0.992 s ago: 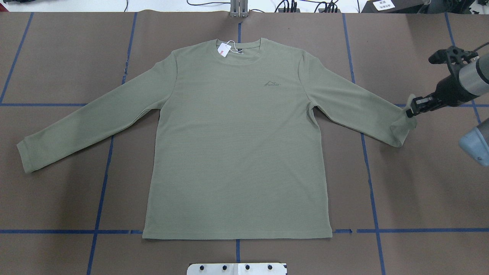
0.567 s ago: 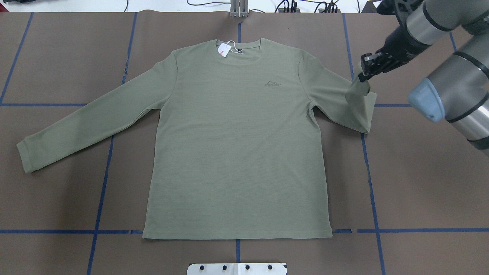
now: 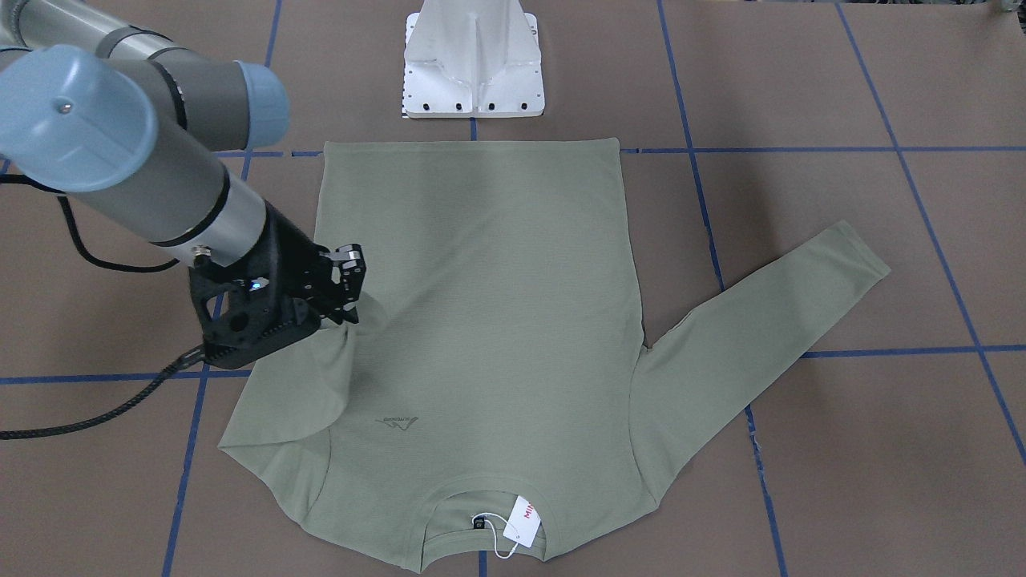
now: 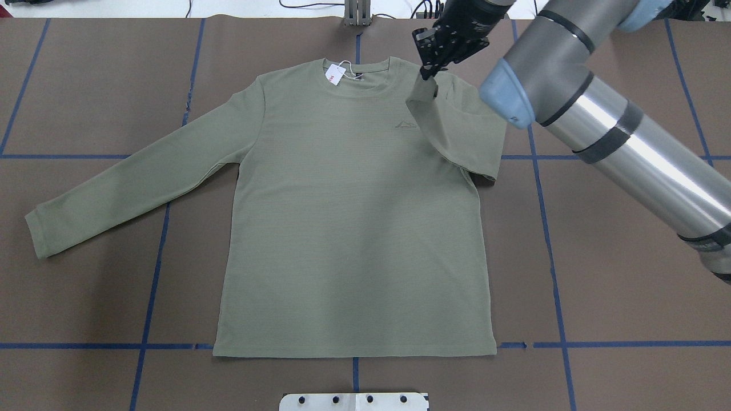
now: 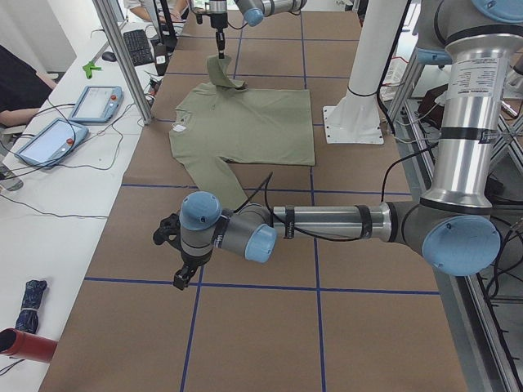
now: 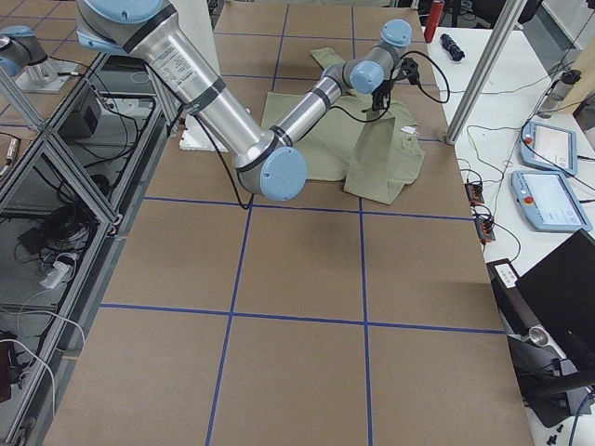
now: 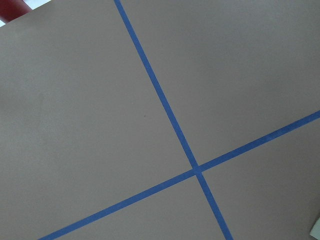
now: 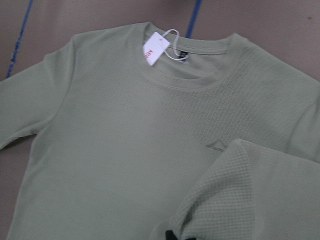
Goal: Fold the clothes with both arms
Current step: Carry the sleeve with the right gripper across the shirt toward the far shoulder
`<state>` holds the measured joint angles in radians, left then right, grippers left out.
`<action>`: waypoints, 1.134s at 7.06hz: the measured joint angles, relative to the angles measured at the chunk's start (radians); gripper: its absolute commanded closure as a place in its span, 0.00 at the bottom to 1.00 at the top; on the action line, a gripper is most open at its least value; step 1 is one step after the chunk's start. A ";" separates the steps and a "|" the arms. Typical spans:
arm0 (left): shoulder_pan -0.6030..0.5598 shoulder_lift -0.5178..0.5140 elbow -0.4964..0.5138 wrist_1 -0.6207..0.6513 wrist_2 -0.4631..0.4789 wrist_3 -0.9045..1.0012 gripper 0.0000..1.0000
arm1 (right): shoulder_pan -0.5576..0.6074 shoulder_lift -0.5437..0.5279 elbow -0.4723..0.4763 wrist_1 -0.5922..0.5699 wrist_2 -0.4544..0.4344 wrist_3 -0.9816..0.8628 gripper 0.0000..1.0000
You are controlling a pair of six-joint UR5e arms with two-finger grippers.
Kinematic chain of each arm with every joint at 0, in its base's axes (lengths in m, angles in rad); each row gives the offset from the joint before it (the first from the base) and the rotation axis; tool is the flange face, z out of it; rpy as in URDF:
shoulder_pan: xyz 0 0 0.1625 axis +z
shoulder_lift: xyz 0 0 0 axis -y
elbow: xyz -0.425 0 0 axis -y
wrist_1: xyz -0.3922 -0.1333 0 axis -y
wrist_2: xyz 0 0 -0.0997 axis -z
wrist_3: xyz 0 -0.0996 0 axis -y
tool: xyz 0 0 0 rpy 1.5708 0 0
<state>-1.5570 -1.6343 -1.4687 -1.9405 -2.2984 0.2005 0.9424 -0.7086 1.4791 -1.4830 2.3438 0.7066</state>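
1. I see the shirt (image 4: 354, 228) lying flat and front up, with its hang tag (image 4: 334, 73) at the collar.
2. My right gripper (image 4: 429, 71) is clamped on the sleeve cuff (image 4: 424, 96), which it holds raised near the hang tag.
3. My left gripper (image 5: 181, 278) hangs well apart from the hang tag; I cannot tell whether it is closed.

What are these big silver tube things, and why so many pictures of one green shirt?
The tubes are two robot arms, each ending in a pincher called a gripper. All pictures show one moment from different cameras: above, facing the robot, each table end, and each wrist. A green long-sleeved shirt lies flat on the brown table, a white tag at its neck. The right gripper pinches one sleeve, lifted over the chest. The left gripper hangs over the table, away from the shirt; its wrist camera sees mostly brown surface and blue tape lines.
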 measured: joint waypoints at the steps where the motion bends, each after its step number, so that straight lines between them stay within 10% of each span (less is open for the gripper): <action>1: 0.000 0.002 0.002 0.000 0.000 0.000 0.00 | -0.050 0.055 -0.041 0.049 -0.037 0.051 1.00; 8: 0.001 0.000 0.080 -0.060 0.000 0.000 0.00 | -0.387 0.206 -0.138 0.159 -0.429 0.254 1.00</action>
<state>-1.5562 -1.6344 -1.3885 -2.0003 -2.2989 0.2002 0.5551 -0.5030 1.3410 -1.3245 1.9144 0.9610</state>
